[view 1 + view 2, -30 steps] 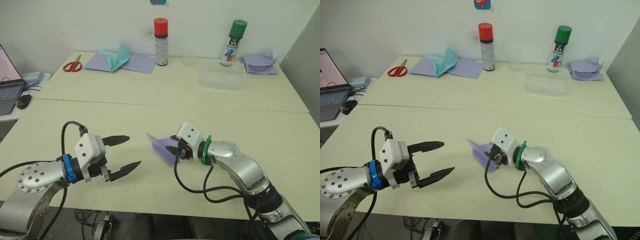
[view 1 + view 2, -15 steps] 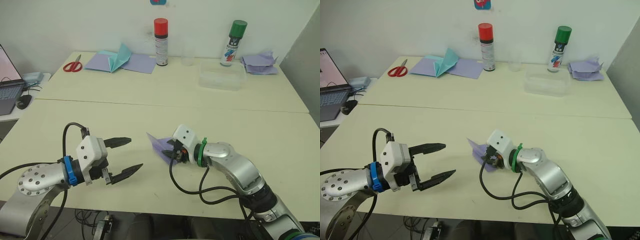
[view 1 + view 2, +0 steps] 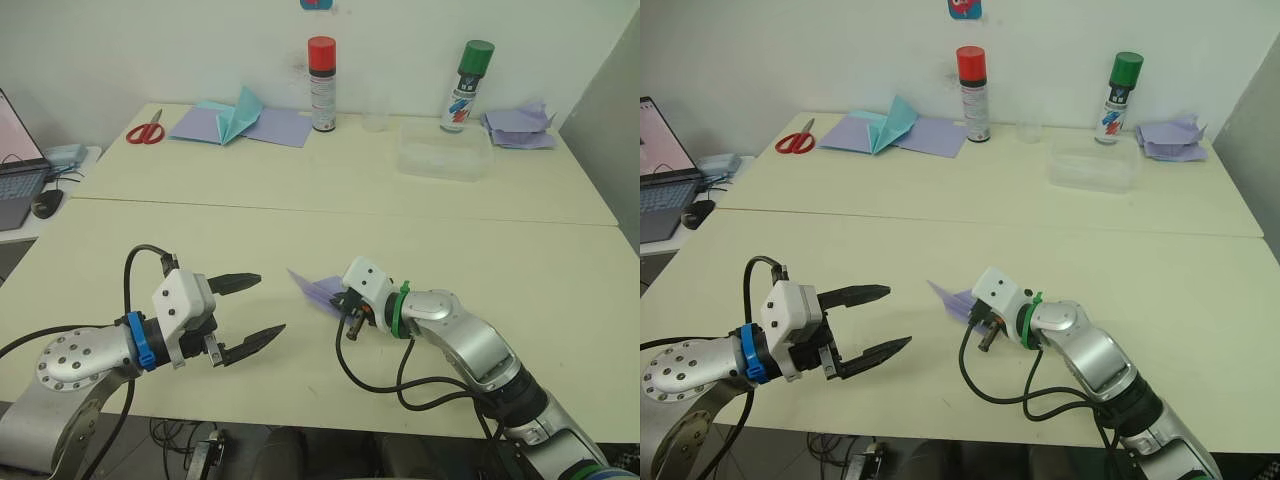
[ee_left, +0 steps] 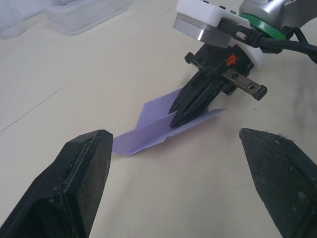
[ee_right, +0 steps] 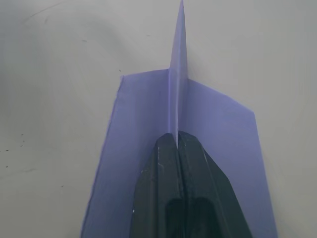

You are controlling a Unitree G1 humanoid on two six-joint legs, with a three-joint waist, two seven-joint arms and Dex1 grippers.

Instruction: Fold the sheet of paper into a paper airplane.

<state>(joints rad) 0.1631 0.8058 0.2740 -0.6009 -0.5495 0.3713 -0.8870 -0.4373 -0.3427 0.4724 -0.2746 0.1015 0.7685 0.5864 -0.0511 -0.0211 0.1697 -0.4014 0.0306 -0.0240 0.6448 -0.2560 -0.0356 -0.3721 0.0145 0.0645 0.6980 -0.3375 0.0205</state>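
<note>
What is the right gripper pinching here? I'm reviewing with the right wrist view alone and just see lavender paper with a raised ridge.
Observer: The right gripper is shut on the paper airplane, clamping its centre ridge between its two fingers.
Operator: Where is the left gripper?
Observer: The left gripper is open and clear of the paper, on the robot's left of the nose.
Operator: Anything else nearby?
Observer: Nothing close. At the table's far edge stand a red-capped spray can, a green-capped spray can and a clear plastic box.
</note>
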